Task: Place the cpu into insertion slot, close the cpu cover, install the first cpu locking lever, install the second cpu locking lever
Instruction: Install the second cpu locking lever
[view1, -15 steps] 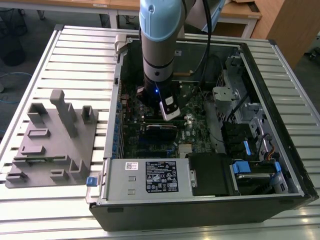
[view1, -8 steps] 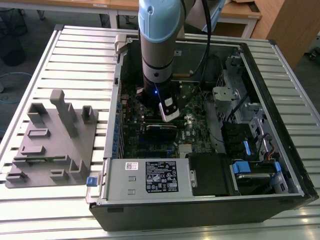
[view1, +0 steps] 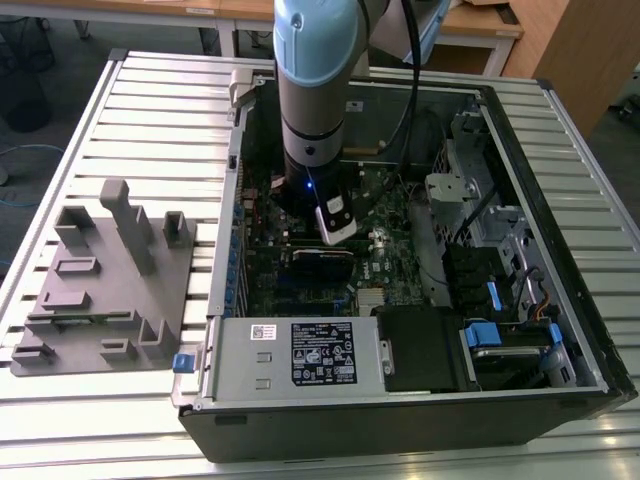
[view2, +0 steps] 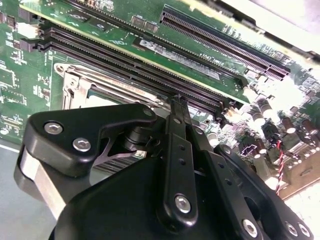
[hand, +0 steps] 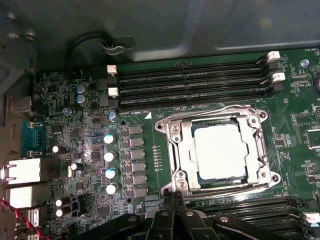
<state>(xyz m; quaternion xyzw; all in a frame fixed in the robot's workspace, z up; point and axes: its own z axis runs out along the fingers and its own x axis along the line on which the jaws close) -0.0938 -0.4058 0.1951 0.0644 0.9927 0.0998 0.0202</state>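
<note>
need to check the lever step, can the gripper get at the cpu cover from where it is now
Probably yes: in the first wrist view the gripper sits at the edge of the cpu cover, with nothing lying between them.

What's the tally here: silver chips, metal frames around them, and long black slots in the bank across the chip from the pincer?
cpu: 1
cpu cover: 1
long black slots: 4
Total: 6
</note>
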